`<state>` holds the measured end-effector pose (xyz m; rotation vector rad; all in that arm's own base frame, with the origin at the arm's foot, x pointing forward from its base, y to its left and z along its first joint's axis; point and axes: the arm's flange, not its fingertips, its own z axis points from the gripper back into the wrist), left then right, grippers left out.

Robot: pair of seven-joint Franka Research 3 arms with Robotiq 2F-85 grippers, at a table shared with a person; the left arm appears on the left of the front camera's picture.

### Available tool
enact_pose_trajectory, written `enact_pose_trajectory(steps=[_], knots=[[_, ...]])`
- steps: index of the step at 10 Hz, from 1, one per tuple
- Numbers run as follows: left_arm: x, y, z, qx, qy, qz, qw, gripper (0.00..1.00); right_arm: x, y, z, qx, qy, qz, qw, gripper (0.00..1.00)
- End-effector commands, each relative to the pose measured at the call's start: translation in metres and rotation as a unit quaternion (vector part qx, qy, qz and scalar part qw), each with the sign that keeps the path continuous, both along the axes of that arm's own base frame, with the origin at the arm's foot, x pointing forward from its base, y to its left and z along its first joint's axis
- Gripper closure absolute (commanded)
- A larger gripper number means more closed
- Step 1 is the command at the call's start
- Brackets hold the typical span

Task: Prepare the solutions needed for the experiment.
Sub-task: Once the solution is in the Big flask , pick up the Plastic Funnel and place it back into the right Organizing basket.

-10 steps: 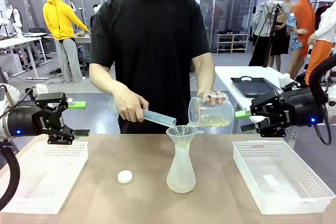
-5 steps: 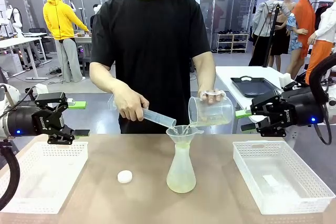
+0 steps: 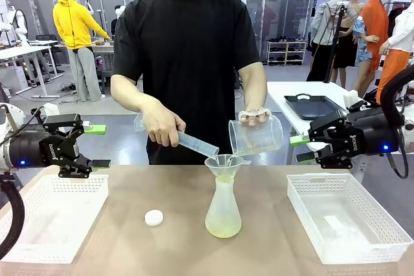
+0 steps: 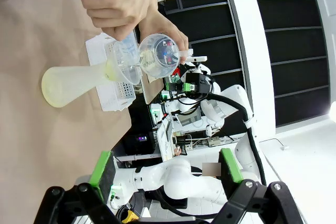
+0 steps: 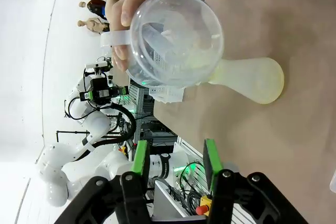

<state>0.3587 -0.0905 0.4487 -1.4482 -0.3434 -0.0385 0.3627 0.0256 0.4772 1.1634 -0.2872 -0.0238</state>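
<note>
Both the left end effector (image 3: 98,147) and right end effector (image 3: 301,148) hang empty, fingers apart. Their white lettering is unreadable. Between them the solutions (image 3: 223,226) pool in a conical flask (image 3: 223,206), under a person's tilted beaker (image 3: 255,137).

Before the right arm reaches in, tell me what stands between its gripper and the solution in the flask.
The beaker, tilted over the funnel in the person's hand, sits directly between the right gripper and the solution in the flask. The hand and the funnel also visibly intervene.
</note>
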Motion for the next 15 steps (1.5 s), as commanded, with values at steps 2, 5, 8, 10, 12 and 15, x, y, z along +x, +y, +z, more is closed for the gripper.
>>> enact_pose_trajectory(steps=[2,5,8,10,12,15], knots=[[-0.0001,-0.0016,0.0019,-0.011,0.005,-0.001,1.0,0.0,0.0021,0.0013,0.0005,0.006,-0.008,0.0,1.0,0.47],[-0.0001,-0.0016,0.0019,-0.011,0.005,-0.001,1.0,0.0,0.0021,0.0013,0.0005,0.006,-0.008,0.0,1.0,0.47],[-0.0001,-0.0016,0.0019,-0.011,0.005,-0.001,1.0,0.0,0.0021,0.0013,0.0005,0.006,-0.008,0.0,1.0,0.47],[-0.0001,-0.0016,0.0019,-0.011,0.005,-0.001,1.0,0.0,0.0021,0.0013,0.0005,0.006,-0.008,0.0,1.0,0.47],[-0.0001,-0.0016,0.0019,-0.011,0.005,-0.001,1.0,0.0,0.0021,0.0013,0.0005,0.006,-0.008,0.0,1.0,0.47],[-0.0001,-0.0016,0.0019,-0.011,0.005,-0.001,1.0,0.0,0.0021,0.0013,0.0005,0.006,-0.008,0.0,1.0,0.47]])
